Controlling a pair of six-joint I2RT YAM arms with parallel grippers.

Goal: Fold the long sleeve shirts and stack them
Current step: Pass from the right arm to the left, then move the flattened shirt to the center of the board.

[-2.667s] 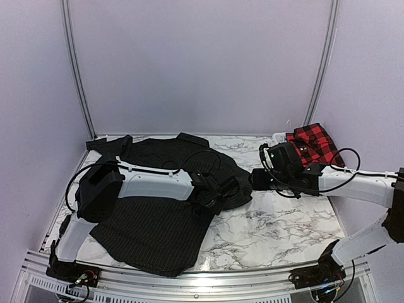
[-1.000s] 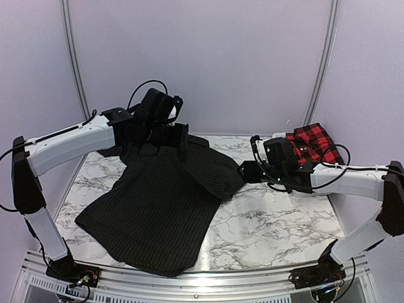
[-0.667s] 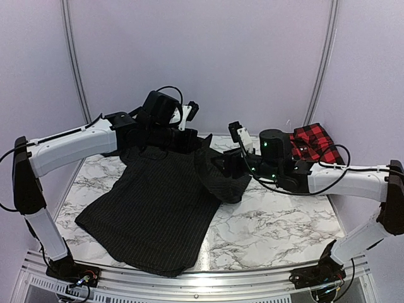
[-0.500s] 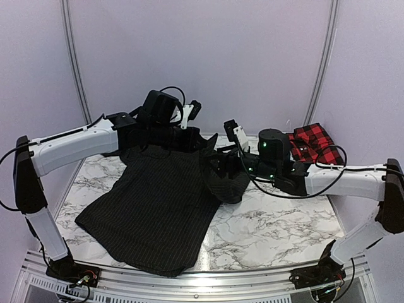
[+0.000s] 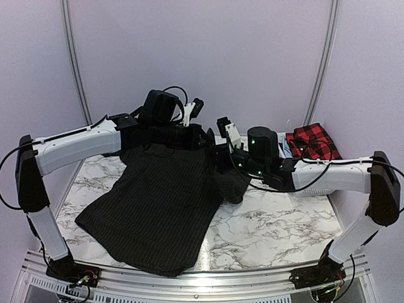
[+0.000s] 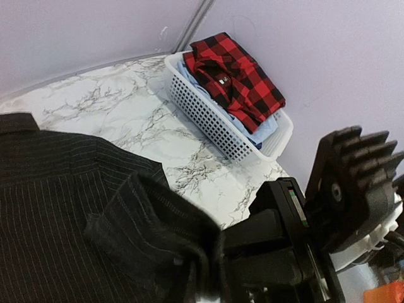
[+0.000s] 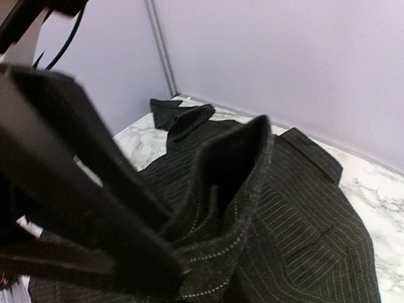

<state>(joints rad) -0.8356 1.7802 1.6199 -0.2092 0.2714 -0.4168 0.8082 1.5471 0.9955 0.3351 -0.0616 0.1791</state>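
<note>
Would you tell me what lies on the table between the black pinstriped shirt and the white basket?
Only bare marble tabletop, shown most clearly in the left wrist view.

Black pinstriped shirt (image 5: 158, 208): matt woven cloth, thin pale stripes, pale topstitching on the folded edges. Checked shirt (image 6: 233, 79): soft matt cloth, red and black. Basket (image 6: 214, 123): white plastic lattice, slight sheen. Tabletop (image 5: 271, 230): smooth, white marble look with grey veins, mild gloss. Left arm shell (image 5: 72, 144): smooth white plastic, joints matt black. Near-edge rail (image 5: 189, 281): bare silvery metal. Walls (image 5: 202, 63): matt lilac.
</note>
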